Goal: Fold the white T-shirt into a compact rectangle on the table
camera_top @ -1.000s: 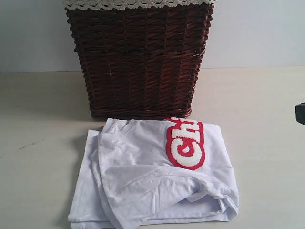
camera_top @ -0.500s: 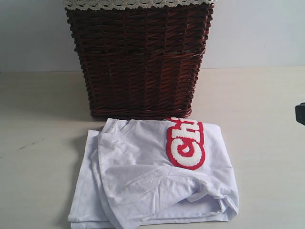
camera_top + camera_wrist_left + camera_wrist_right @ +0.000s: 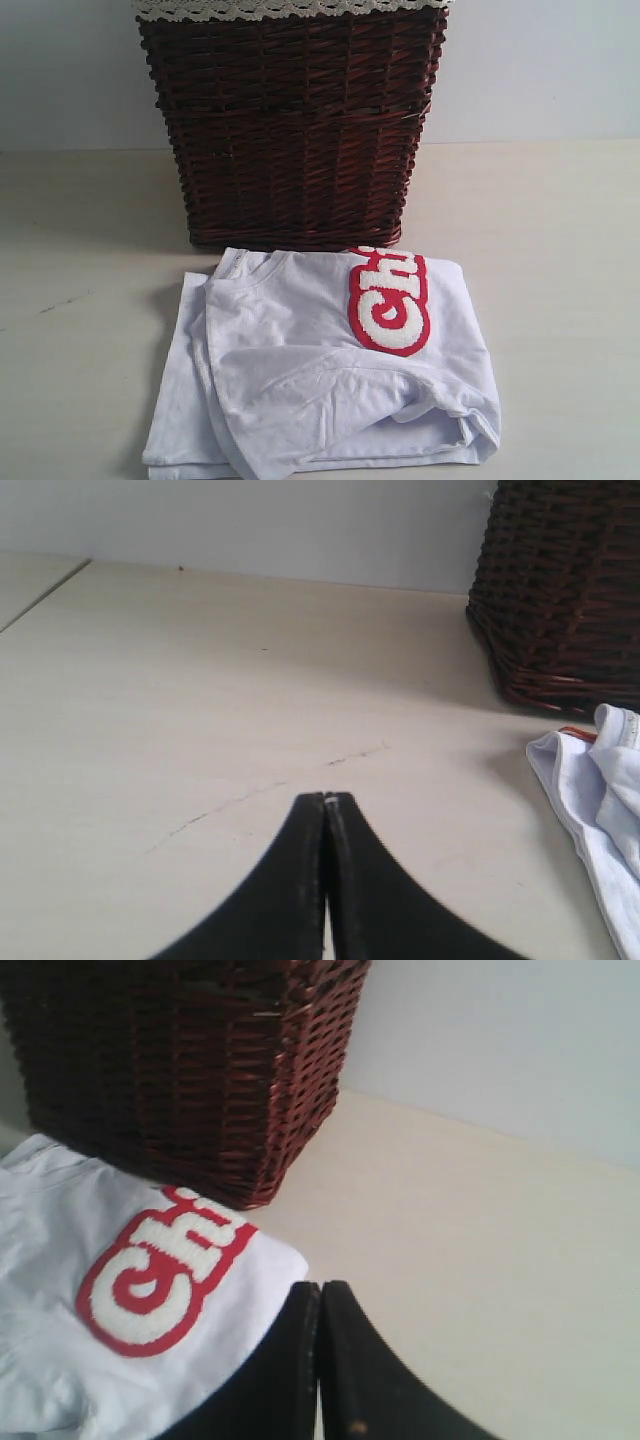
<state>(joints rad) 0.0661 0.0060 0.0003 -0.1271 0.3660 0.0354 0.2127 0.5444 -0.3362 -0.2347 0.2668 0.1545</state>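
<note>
Left wrist view shows the left gripper (image 3: 327, 802) at the bottom centre, fingers pressed together, empty, over the table (image 3: 200, 680). The white T-shirt (image 3: 300, 380) lies folded mid-table, near side of the basket (image 3: 295, 130). It looks soft, light and floppy, so pinch a loose edge. The right gripper (image 3: 320, 1290) has its fingers together too.

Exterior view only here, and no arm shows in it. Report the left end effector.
Observer: Left end effector is shut and empty, above bare table; the shirt lies off to its side.
Operator: Now the right one.
Observer: Right end effector is shut, empty too, high above the table.
Operator: Say whether it touches the cloth.
Observer: No; its fingers are well clear of the shirt.
</note>
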